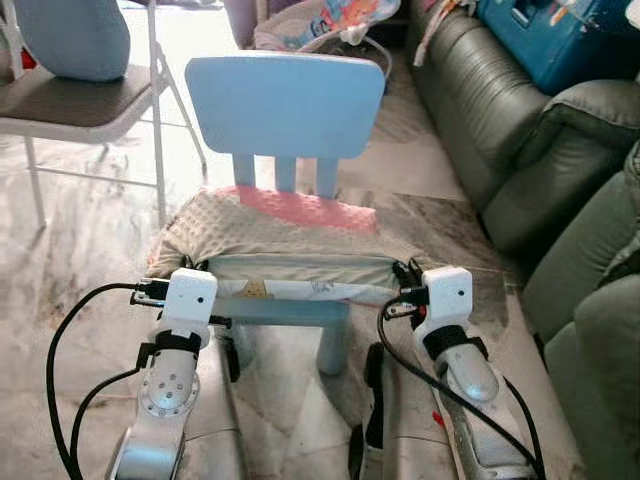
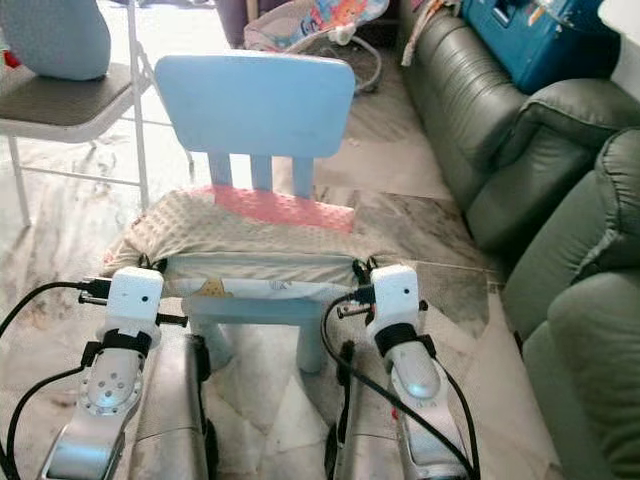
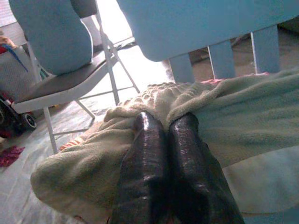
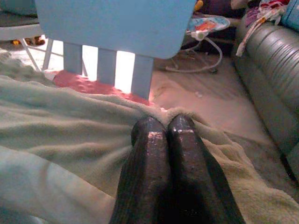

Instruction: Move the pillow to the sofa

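The pillow (image 1: 270, 235) is flat, beige and nubby, with something pink under it at the back. It lies across the blue chair's seat (image 1: 285, 312), its front corners pinched in my fingers. The grey-green sofa (image 1: 500, 130) stands to my right.

From here I count 1 beige pillow (image 1: 270, 235), 2 chairs: 1 small blue chair (image 1: 285, 105) and 1 folding chair (image 1: 75, 105), 1 green sofa (image 1: 500, 130), 1 baby bouncer (image 1: 320, 25), and 2 claws: left claw (image 3: 164, 128), right claw (image 4: 163, 128).

Both grippers meet the pillow (image 2: 250, 235) on the blue chair (image 2: 255, 105).
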Available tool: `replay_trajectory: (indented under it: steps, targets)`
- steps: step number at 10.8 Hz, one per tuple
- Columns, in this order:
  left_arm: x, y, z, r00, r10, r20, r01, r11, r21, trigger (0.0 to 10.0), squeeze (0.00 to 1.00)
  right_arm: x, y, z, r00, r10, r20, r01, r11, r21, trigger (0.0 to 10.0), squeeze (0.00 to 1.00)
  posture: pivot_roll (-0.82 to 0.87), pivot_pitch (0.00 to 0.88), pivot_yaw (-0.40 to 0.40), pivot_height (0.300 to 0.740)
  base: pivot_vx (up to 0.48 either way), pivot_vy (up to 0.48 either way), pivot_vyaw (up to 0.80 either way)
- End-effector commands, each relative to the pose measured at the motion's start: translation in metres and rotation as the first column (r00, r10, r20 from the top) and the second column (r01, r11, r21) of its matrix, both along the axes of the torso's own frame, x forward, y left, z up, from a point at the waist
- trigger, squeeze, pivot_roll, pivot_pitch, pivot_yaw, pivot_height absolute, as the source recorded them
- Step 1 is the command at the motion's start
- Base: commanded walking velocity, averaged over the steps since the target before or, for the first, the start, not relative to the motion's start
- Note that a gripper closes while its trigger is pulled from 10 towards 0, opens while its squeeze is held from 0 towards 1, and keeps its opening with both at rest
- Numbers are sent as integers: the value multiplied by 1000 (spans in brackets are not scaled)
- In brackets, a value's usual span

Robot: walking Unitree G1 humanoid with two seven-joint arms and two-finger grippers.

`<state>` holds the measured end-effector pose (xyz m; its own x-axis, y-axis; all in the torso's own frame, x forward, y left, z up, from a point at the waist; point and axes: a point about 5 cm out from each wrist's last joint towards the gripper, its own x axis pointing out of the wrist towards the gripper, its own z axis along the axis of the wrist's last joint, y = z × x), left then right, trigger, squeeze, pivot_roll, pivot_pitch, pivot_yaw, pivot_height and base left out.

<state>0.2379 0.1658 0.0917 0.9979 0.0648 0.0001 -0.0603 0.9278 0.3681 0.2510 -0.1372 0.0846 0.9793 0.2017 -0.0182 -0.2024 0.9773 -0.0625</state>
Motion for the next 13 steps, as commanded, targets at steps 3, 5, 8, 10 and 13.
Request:
replay_trajectory:
  steps: [3, 5, 8, 10, 13]
  targets:
    - [7, 14, 11, 997, 79, 22, -80, 996, 32, 10000, 0, 8, -28, 8, 992, -128, 19, 128, 992, 0, 10000, 0, 44, 22, -41, 597, 0, 0, 0]
    - [14, 17, 9, 993, 120, 7, -120, 993, 8, 10000, 0, 11, -30, 10, 991, -132, 12, 132, 991, 9, 10000, 0, 40, 20, -44, 635, 0, 0, 0]
    - [22, 10, 9, 997, 80, -4, -80, 996, 33, 10000, 0, 19, -29, 17, 990, -134, 36, 134, 991, -7, 10000, 0, 35, 16, -47, 693, 0, 0, 0]
    - [29, 9, 10, 997, 69, -14, -69, 998, 11, 10000, 0, 23, -29, 21, 990, -132, 46, 133, 991, -14, 10000, 0, 30, 11, -50, 726, 0, 0, 0]
    - [30, 0, 14, 1000, 26, 2, -26, 999, -39, 10000, 0, 28, -28, 27, 989, -133, 67, 135, 991, -21, 10000, 0, 27, 23, -49, 740, 0, 0, 0]
